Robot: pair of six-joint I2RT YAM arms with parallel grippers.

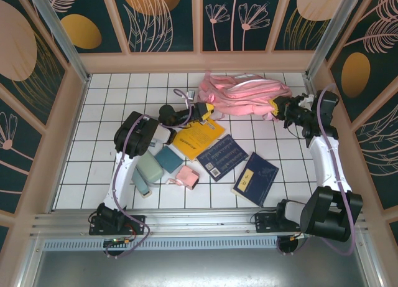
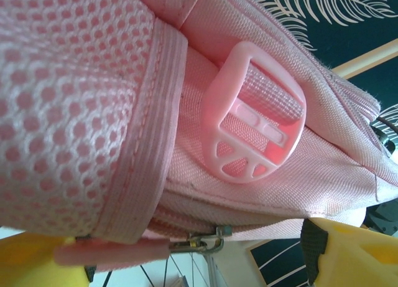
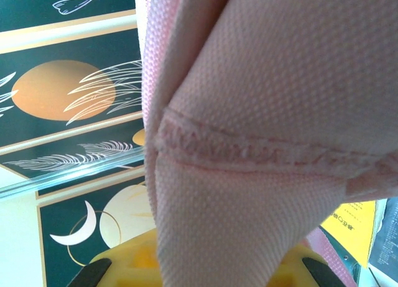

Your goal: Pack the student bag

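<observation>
Large pink student bag (image 1: 245,93), slumped and crumpled, far centre-right.

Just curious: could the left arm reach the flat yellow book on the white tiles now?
Probably yes: the flat yellow book lies beside the open left gripper, cover mostly bare, though that gripper faces the large pink fabric backpack.

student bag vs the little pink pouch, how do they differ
Size: the student bag is by far the bigger; the pink pouch is small.
Place: the bag lies at the far side of the table, the pouch nearer the arm bases.
Contact: the right gripper pinches the bag's fabric; no gripper touches the pouch.
Both are pink.
</observation>
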